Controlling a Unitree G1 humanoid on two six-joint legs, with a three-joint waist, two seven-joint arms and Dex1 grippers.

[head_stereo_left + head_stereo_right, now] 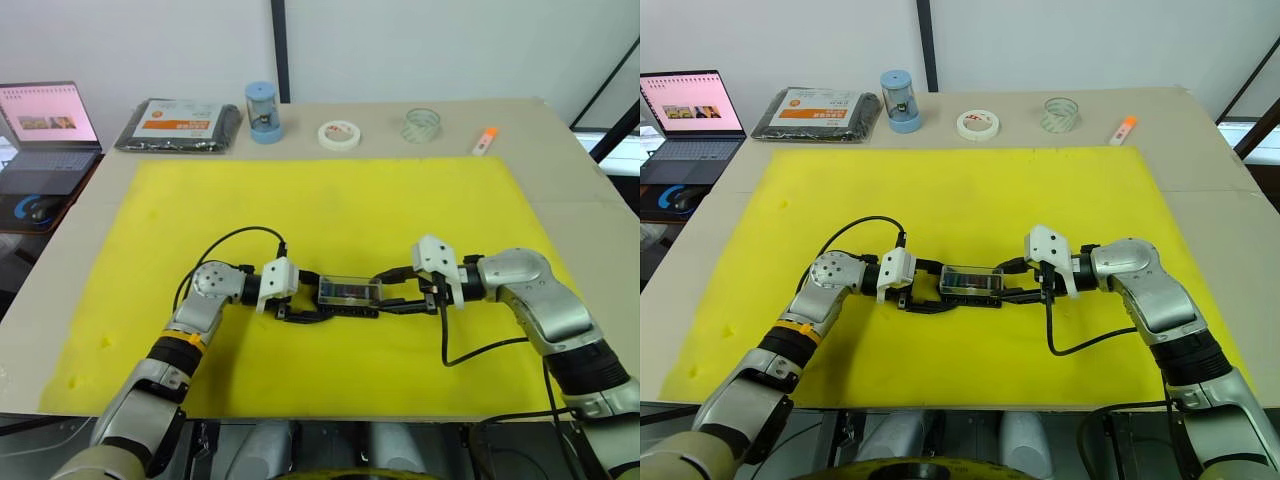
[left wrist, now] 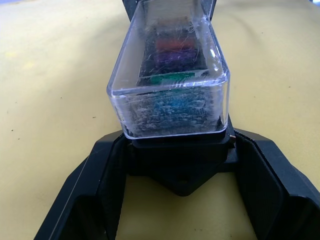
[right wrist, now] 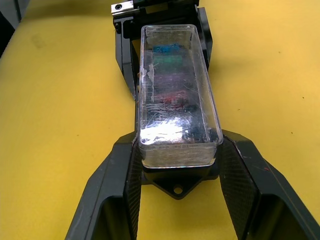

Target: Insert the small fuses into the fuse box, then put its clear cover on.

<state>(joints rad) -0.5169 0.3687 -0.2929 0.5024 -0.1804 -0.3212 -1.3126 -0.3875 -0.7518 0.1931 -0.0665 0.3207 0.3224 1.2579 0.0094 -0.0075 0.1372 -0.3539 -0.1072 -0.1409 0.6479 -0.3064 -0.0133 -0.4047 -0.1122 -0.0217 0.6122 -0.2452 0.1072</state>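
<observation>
Left wrist view: scratched clear cover [image 2: 170,70] seated over black box [image 2: 177,152], coloured fuses [image 2: 172,50] blurred beneath. Box at mid-mat on soft yellow foam mat [image 1: 330,200], clamped at its 2 ends by left gripper [image 1: 300,300] and right gripper [image 1: 405,292], each closed on it. Tan table [image 1: 560,160] behind with tape rolls [image 1: 338,134], blue canister [image 1: 263,112]; laptop [image 1: 45,135] off to its left.

My bench [image 1: 560,140] carries a yellow mat [image 1: 330,200]. Along the far edge lie a black packet [image 1: 180,125], a blue cylinder [image 1: 263,112], a white tape roll [image 1: 339,134], a clear tape roll [image 1: 421,124] and an orange marker [image 1: 484,141]. The fuse box [image 1: 349,293] sits mid-mat.
</observation>
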